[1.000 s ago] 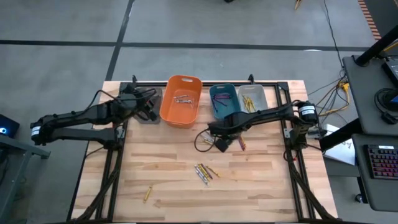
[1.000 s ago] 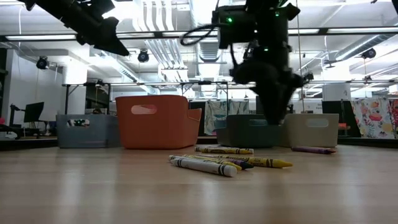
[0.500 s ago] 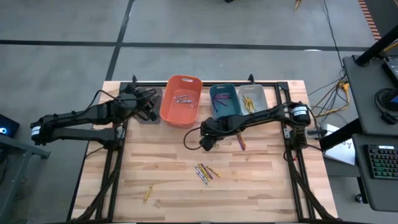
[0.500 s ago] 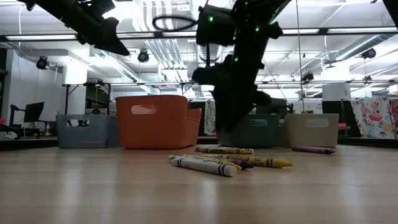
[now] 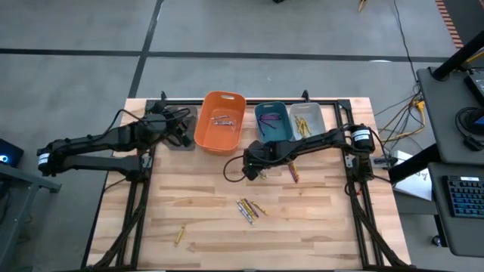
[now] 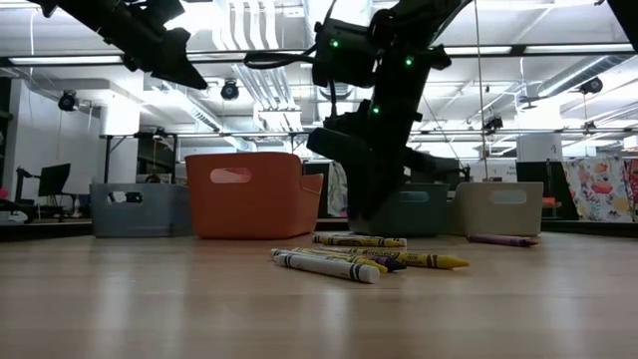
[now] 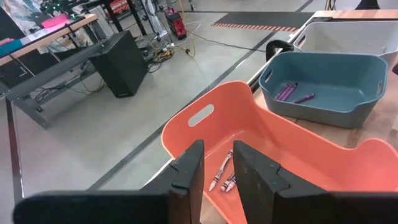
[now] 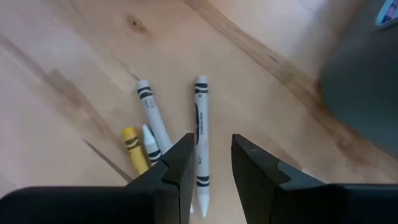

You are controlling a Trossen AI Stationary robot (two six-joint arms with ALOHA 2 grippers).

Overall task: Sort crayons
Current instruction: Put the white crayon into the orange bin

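Right pincer (image 8: 208, 163) low over the desk (image 8: 74, 68), fingers spread, a white crayon (image 8: 200, 137) between them, three more crayons just beside. Left pincer (image 7: 216, 171) hovers narrowly spread, empty, above the grey bin, facing the orange bin (image 7: 298, 143); crayons lie inside, teal bin (image 7: 323, 87) beyond

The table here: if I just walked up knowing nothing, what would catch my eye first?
Probably the bright orange bin at the table's far edge, with a few crayons inside it, standing beside a teal bin. Next, the right gripper reaching down in front of those bins, its fingers open around a white crayon lying on the wood. Then the small cluster of loose crayons near the table's middle.
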